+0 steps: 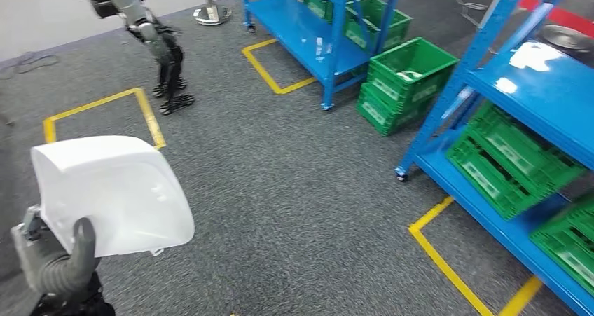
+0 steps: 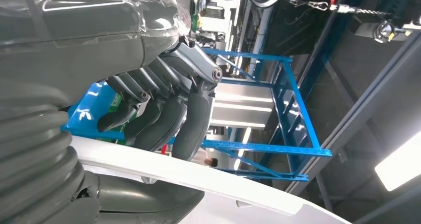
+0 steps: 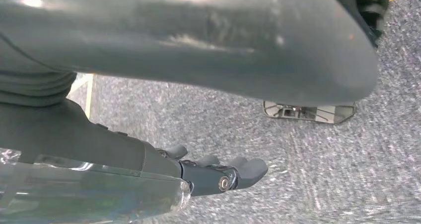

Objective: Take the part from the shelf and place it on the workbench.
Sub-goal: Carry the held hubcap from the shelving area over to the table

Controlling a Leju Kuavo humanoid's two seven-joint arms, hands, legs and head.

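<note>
The part is a white curved plastic shell [image 1: 112,193], low on the left in the head view, above the grey carpet. My left hand [image 1: 59,263] grips its lower edge from beneath, thumb up against its face. In the left wrist view the shell's white rim [image 2: 198,177] runs under the dark fingers [image 2: 164,119], which press on it. My right hand [image 3: 218,174] hangs over the carpet, fingers stretched out and apart, holding nothing.
A blue shelf [image 1: 539,85] with green crates [image 1: 515,162] stands on the right. A second blue shelf [image 1: 308,29] stands further off, with green crates [image 1: 403,81] beside it. Another robot stands at top left. Yellow tape [image 1: 448,260] marks the floor.
</note>
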